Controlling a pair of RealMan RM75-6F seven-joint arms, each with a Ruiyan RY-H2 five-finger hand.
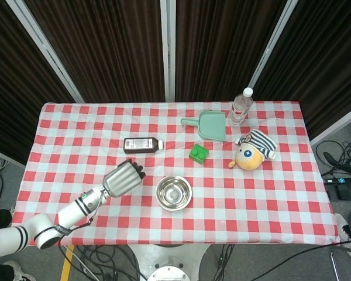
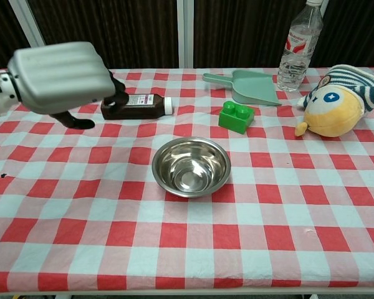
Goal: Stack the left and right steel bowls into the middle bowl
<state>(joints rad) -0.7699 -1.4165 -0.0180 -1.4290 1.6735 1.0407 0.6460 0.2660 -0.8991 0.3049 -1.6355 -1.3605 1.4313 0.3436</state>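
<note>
Head view has the steel bowl (image 1: pixel 174 192) sitting near the table's front edge with the left hand (image 1: pixel 122 178) well off to its left, holding nothing, and chest view shows the same hand (image 2: pixel 59 76) raised, fingers (image 2: pixel 117 91) loosely curled, bowl (image 2: pixel 191 166) down to its right.

A table (image 1: pixel 76 126) in red-and-white checked cloth carries a steel bowl (image 1: pixel 174 192) near the front centre, a dark bottle (image 1: pixel 143 144) lying left of centre, a green block (image 1: pixel 198 153), a teal dustpan (image 1: pixel 208 125), an upright water bottle (image 1: pixel 240 108) far right and a plush toy (image 1: pixel 253 151).
</note>
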